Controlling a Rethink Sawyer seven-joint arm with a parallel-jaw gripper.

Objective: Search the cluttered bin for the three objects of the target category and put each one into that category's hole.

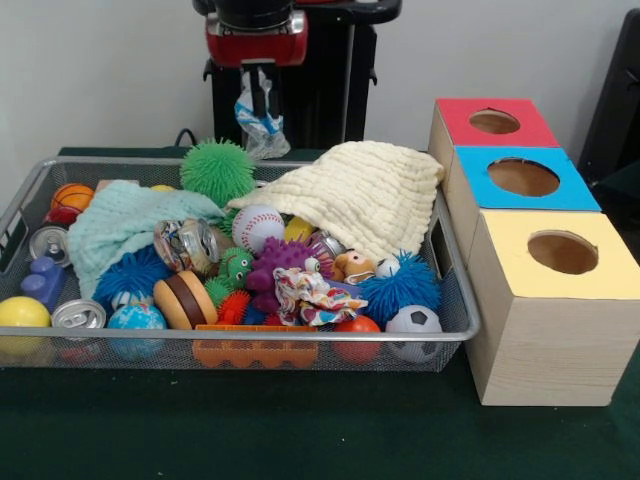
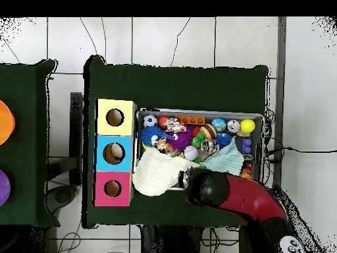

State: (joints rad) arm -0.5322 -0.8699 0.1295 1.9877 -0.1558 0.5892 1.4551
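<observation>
Pincer (image 1: 261, 103) was clamped on a crinkly clear-and-blue plastic wrapper (image 1: 259, 128); flimsy stuff could've slipped out before reaching the boxes.

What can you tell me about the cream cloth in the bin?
The cream cloth is a soft, waffle-textured fabric, pale yellow-white, bunched and draped rather than folded. It lies at the bin's end nearest the boxes, spilling over the rim towards the blue box. Its lower edge rests on the toys, covering part of a can and touching the baseball. The overhead view shows it hanging over the bin's corner. Nothing grips it.
</observation>
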